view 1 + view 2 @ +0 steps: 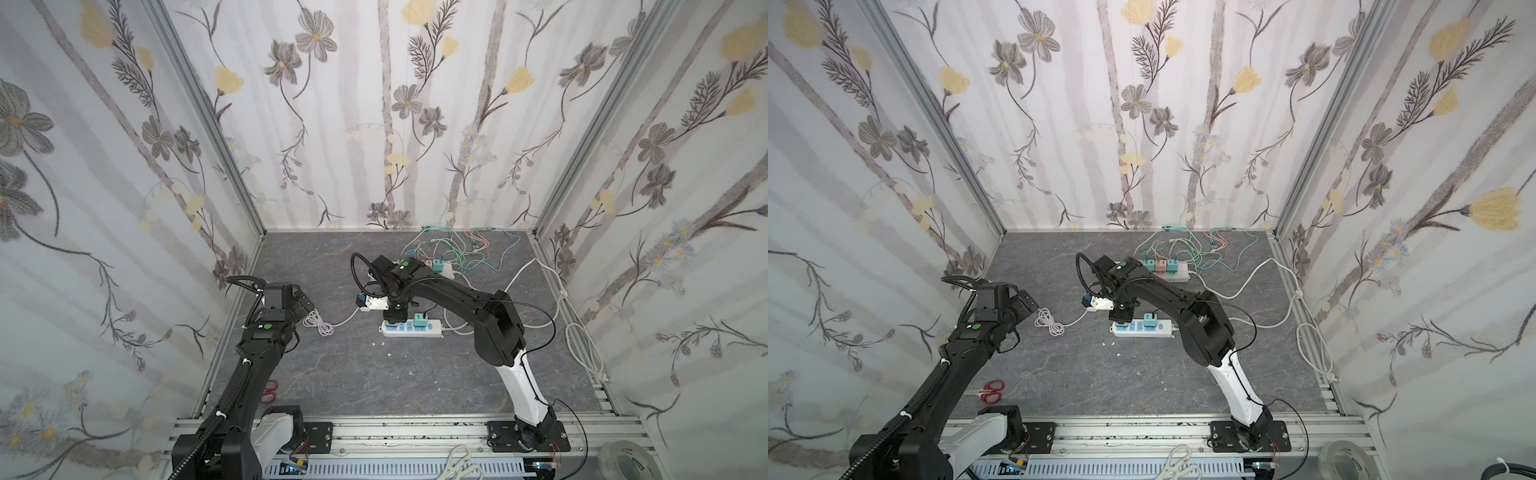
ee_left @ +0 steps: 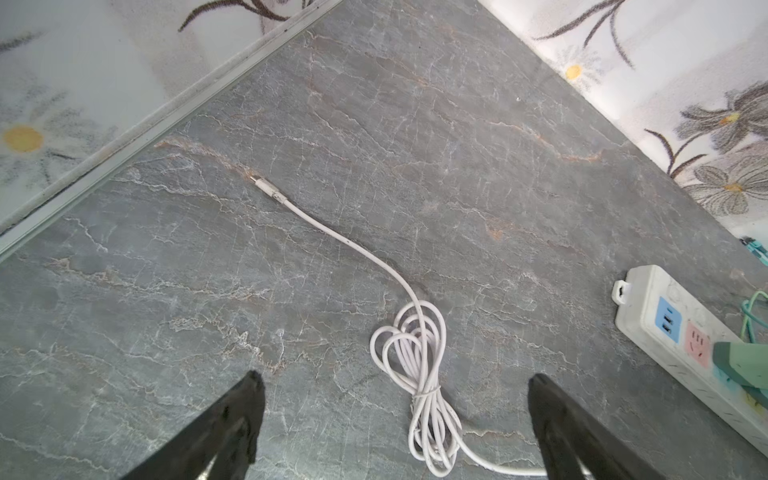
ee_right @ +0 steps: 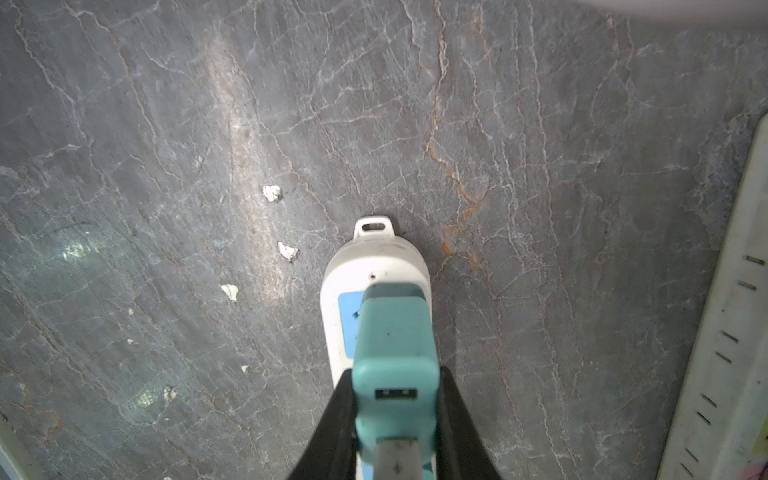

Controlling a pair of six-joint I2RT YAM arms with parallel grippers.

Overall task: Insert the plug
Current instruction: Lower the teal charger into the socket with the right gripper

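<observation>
Centre-right of the floor (image 1: 353, 374) in both top views, the white power strip (image 1: 409, 329) lies w/ its long axis left-right across the frame, hang tab at the left end. R gripper (image 3: 395, 372) sits over that end, jaws clamped on the teal plug (image 3: 395, 332), one black finger on each side. Plug's long axis runs along the fingers: USB port end faces the wrist cam, other end reaches the strip's blue panel near the tab. I can't tell if the prongs are in. A second teal plug (image 1: 420, 319) stands seated just right of it on the same strip. Room as I read it: bare floor below and left of the strip, white crumbs (image 3: 272, 193) nearby, side walls well apart. L gripper (image 2: 395, 379) hangs mid-left, jaws wide apart, above the coiled white cable (image 2: 417, 345), which lies between it and the strip.
</observation>
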